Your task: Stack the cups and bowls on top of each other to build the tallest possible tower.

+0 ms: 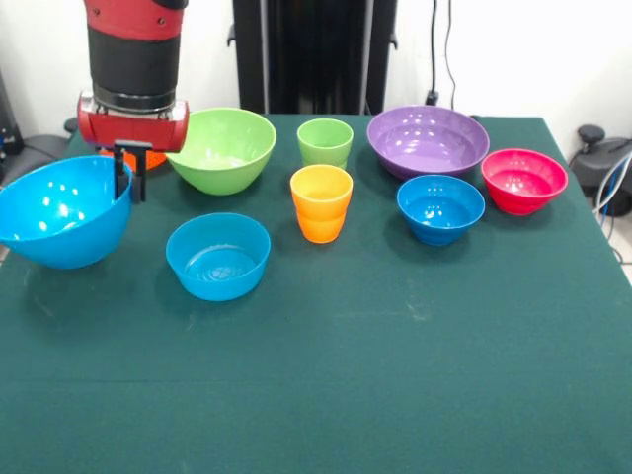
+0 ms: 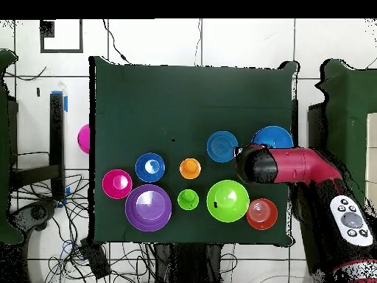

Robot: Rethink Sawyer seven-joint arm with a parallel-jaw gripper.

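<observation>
Grips the rim of the big blue bowl (image 1: 59, 212) tight with the hand (image 1: 130, 183), tipped just under it near the bench (image 1: 395, 346) edge, and could slip, drop or bump the big green bowl (image 1: 222, 148) right beside.

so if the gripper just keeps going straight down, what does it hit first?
Likely the table, with the low side of the tilted large glossy blue plastic bowl: the gripper holds it by the rim.
</observation>
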